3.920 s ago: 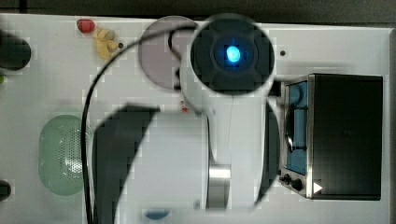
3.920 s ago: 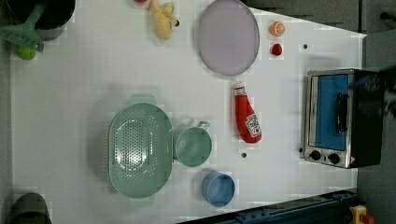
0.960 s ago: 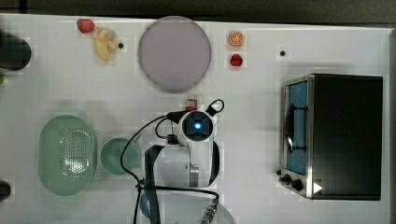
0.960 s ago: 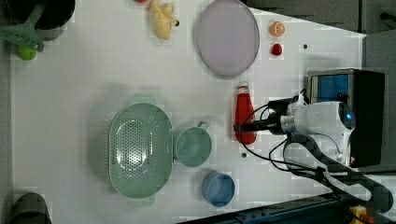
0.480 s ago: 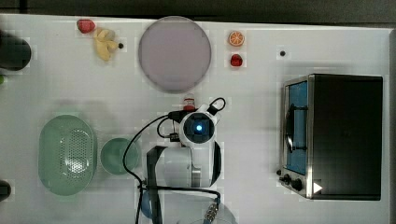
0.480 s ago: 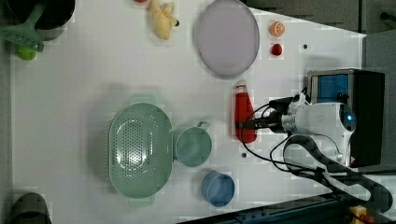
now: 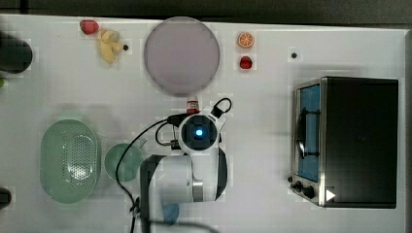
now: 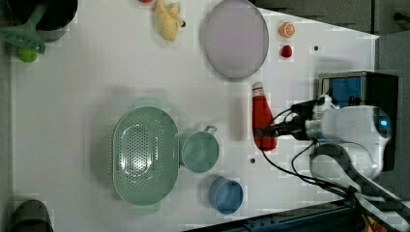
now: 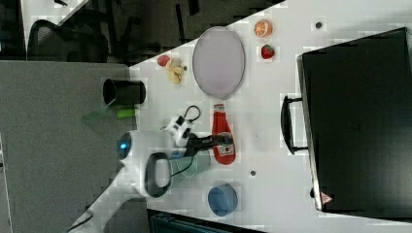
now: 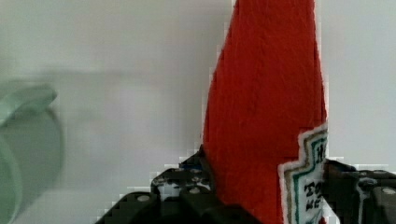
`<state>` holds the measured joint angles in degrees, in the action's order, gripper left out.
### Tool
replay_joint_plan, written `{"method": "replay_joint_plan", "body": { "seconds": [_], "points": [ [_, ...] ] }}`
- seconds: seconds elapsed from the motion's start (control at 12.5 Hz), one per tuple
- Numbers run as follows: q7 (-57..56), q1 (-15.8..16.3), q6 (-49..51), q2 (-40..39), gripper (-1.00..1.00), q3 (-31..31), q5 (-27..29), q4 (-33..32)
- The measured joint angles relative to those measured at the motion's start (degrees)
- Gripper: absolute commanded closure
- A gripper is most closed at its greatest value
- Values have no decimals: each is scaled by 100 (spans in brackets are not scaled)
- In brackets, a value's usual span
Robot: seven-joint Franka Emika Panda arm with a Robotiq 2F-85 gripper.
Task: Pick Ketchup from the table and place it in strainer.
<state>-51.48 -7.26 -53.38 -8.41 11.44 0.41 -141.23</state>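
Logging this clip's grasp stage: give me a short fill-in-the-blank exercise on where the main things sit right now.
1. The gripper has a finger on either side of the ____ bottle.
2. In the left view, the round green cup sits between the strainer and the ____.
3. The strainer holds ____.

Missing words: ketchup; ketchup; nothing
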Motion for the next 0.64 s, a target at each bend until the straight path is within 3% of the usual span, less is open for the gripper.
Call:
{"method": "replay_joint_plan", "body": {
  "seconds": [0.4, 0.64],
  "points": [
    [487, -30, 2115, 1825, -29, 617, 183, 727],
    [1508, 99, 2389, 2123, -29, 1176, 603, 1343]
  ]
}}
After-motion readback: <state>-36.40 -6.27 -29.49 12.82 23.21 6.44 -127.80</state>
